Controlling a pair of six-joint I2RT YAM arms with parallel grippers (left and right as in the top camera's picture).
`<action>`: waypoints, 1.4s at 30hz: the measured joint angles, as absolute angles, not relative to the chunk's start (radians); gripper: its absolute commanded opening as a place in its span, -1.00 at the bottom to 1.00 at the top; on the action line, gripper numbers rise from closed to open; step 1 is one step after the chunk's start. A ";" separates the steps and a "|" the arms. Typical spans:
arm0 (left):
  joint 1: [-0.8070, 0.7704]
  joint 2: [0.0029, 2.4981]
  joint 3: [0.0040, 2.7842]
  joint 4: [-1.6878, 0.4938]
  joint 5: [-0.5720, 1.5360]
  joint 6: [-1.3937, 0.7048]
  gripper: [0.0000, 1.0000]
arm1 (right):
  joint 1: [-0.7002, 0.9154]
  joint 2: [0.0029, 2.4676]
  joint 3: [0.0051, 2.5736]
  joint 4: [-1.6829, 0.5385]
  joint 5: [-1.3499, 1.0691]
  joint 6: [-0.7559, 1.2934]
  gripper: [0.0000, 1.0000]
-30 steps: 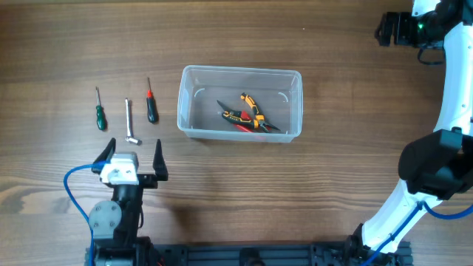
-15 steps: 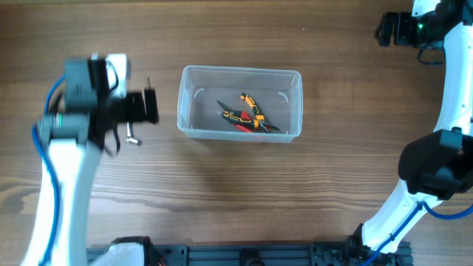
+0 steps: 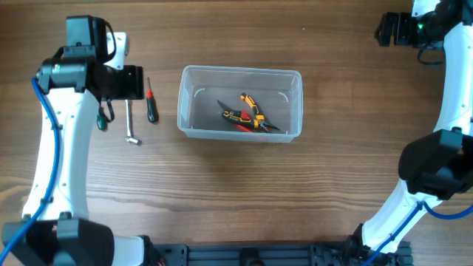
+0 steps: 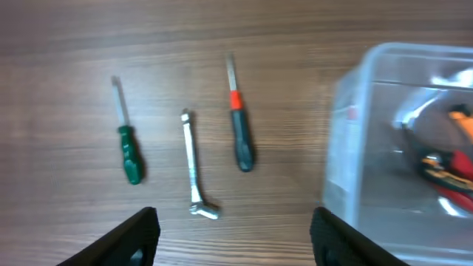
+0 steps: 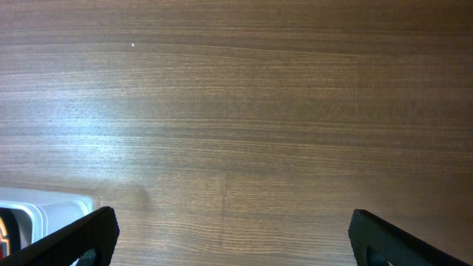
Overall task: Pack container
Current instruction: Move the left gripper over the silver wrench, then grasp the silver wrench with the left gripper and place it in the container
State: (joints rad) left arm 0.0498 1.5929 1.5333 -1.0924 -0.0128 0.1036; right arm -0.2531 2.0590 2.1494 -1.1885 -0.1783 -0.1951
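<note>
The container (image 3: 239,71) is a clear, colourless rectangular tub with rounded corners and a thick rim, its walls see-through enough that the wood grain shows through. It stands upright, open at the top, at the middle of the desk (image 3: 222,192), long sides running left to right. On its floor, toward the near right, lies a small heap of pliers (image 3: 248,112) with orange-and-black grips and some red underneath; how many pieces make up the heap I cannot tell.

Left of the tub, three tools lie side by side on the desk, apart from one another: a black-handled screwdriver (image 4: 241,140) with a red collar closest to the tub, then a silver bent key (image 4: 194,174), then a green-handled screwdriver (image 4: 131,154) furthest left.

The left arm (image 3: 58,148) reaches over these tools. The left jaws stand wide apart and hold nothing, above the tools.

The right arm (image 3: 451,89) stretches to the far right corner. The right jaws are spread wide and empty over bare wood, with a corner of the tub (image 5: 44,204) just visible at their left.
</note>
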 measured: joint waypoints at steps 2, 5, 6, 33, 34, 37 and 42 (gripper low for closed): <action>0.069 1.633 1.538 -1.097 -0.022 0.098 0.10 | -0.253 2.059 2.149 -1.189 -0.178 -0.195 0.99; 0.101 1.732 1.542 -1.105 -0.032 0.084 -0.29 | -0.253 2.059 2.149 -1.189 -0.178 -0.195 0.99; 0.110 1.776 1.542 -1.111 -0.033 0.086 -0.32 | -0.253 2.059 2.149 -1.189 -0.179 -0.195 0.99; 0.244 2.038 1.542 -1.061 0.002 0.081 -0.24 | -0.253 2.059 2.149 -1.188 -0.178 -0.195 1.00; 0.247 2.038 1.542 -1.055 0.011 0.089 -0.24 | -0.253 2.059 2.149 -1.188 -0.178 -0.195 1.00; 0.247 2.038 1.542 -1.042 0.033 0.101 -0.26 | -0.253 2.059 2.149 -1.189 -0.178 -0.195 0.99; 0.246 2.038 1.476 -0.976 0.051 0.105 -0.29 | -0.253 2.059 2.149 -1.188 -0.178 -0.195 0.99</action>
